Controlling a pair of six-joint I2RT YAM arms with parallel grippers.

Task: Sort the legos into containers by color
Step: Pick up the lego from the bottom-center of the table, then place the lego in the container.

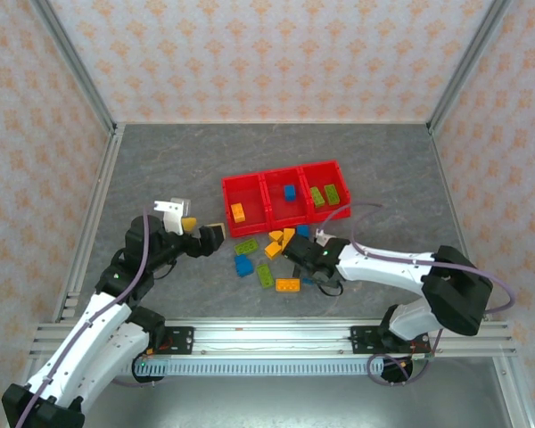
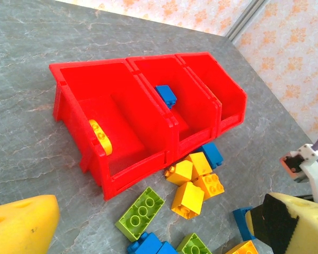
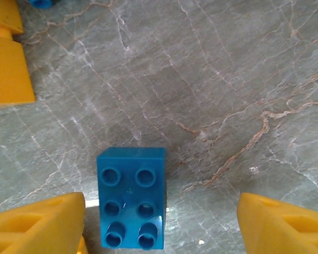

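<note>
Midway through a colour sort, the right gripper (image 3: 161, 211) straddles a blue two-by-three brick (image 3: 131, 197) lying studs-up on the grey marbled tabletop (image 3: 228, 79), its yellow pads (image 3: 37, 225) standing apart on either side and gripping nothing. Seen from the right wrist, the brick sits off-centre in the gap. It is just beside the pad on the picture's left and well apart from the one on the right, with bare table between. Its long axis runs along the gripper's reach, square to the line on which the pads close, so a squeeze would take it across its narrow width. Judging from that offset, the nearer pad is likely to nudge the brick sideways before the other arrives. The left gripper (image 1: 202, 228) hangs spread wide and empty to the left of the loose pile (image 2: 193, 182), farther from this brick, which makes the pick the right arm's job. The row of three red bins (image 2: 132, 161) stands at the far side of the pile. An orange-yellow brick (image 2: 99, 136) lies in the left compartment, a blue brick (image 2: 167, 96) in the middle one, and two lime green bricks (image 1: 317, 197) in the right. The middle compartment looks the proper home for the blue piece between the pads. Orange-yellow, green and blue pieces in the pile are yet to be sorted.
</note>
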